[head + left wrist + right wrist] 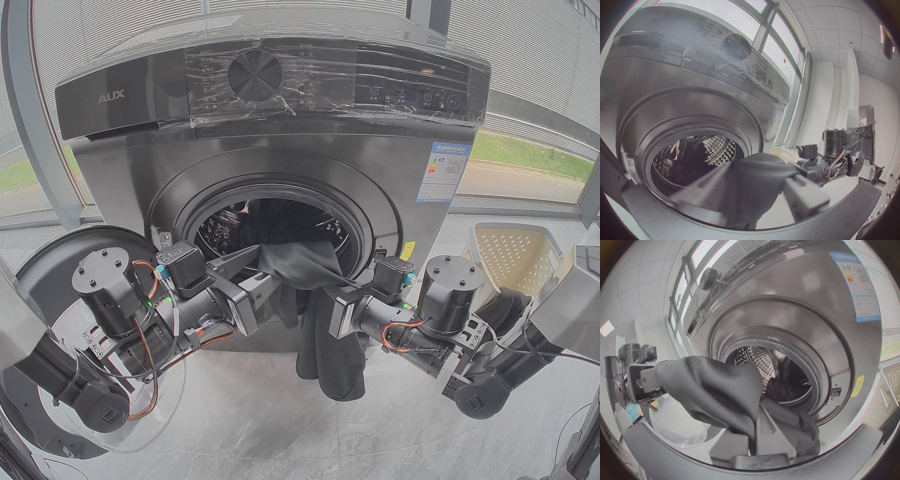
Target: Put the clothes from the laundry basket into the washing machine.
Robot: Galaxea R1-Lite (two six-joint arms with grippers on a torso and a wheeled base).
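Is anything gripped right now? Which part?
A dark garment, pinched at its upper edge by the right gripper, before the washing machine opening; the rest hangs down. The left gripper meets the same edge, but is opening to let it go.

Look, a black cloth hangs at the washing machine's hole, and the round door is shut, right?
No, the door of the washing machine is open, swung out to the left, as the head view shows. The black garment does hang at the opening.
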